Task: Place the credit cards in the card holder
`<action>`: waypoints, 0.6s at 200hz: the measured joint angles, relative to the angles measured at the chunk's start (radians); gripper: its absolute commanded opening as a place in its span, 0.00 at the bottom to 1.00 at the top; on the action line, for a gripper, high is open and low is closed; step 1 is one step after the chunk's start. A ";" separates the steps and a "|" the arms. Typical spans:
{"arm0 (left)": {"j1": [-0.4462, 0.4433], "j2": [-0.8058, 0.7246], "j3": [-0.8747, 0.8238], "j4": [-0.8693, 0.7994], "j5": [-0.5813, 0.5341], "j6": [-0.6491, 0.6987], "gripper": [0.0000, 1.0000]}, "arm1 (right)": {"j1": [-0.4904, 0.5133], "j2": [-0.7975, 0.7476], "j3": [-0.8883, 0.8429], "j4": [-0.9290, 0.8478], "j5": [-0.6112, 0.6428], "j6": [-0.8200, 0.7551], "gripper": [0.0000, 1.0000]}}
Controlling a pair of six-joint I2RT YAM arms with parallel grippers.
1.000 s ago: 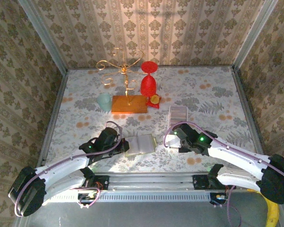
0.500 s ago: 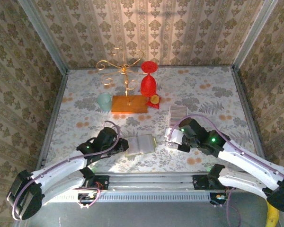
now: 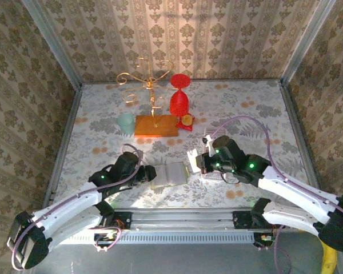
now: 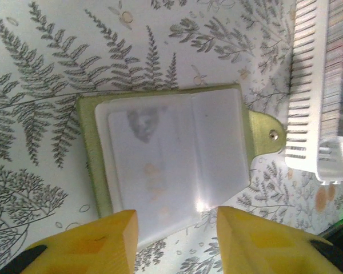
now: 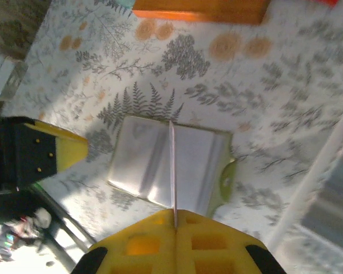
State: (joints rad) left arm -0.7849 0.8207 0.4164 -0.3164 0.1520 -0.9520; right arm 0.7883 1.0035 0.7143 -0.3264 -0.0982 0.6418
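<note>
pinching a credit card (image 5: 172,165) edge-on over the open card holder (image 5: 137,162), right gripper (image 5: 174,220) lines up a pocket; left gripper (image 4: 177,228), released, flanks its edge, likely as a brace

An orange-based wire stand (image 3: 155,125), red goblet (image 3: 180,101) and pale cup (image 3: 126,123) sit near one another.

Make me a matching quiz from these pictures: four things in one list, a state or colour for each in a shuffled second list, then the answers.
Things:
1. card holder
2. left gripper
3. right gripper
4. wooden block

States:
A. orange
B. shut on a credit card
C. lying open
D. fingers apart

Pairs: 1-C, 2-D, 3-B, 4-A
</note>
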 measured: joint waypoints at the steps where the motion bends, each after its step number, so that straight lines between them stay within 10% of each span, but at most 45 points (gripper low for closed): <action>1: 0.000 0.002 0.002 0.000 0.001 -0.002 0.51 | 0.002 0.003 -0.005 0.009 -0.002 0.010 0.00; 120: 0.000 0.209 0.093 -0.032 -0.021 0.011 0.14 | 0.144 0.390 -0.091 0.484 -0.004 0.335 0.00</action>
State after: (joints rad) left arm -0.7853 1.0302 0.5091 -0.3485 0.1307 -0.9405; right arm 0.9325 1.3933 0.6235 0.1574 -0.1024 0.9768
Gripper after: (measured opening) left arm 0.152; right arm 0.046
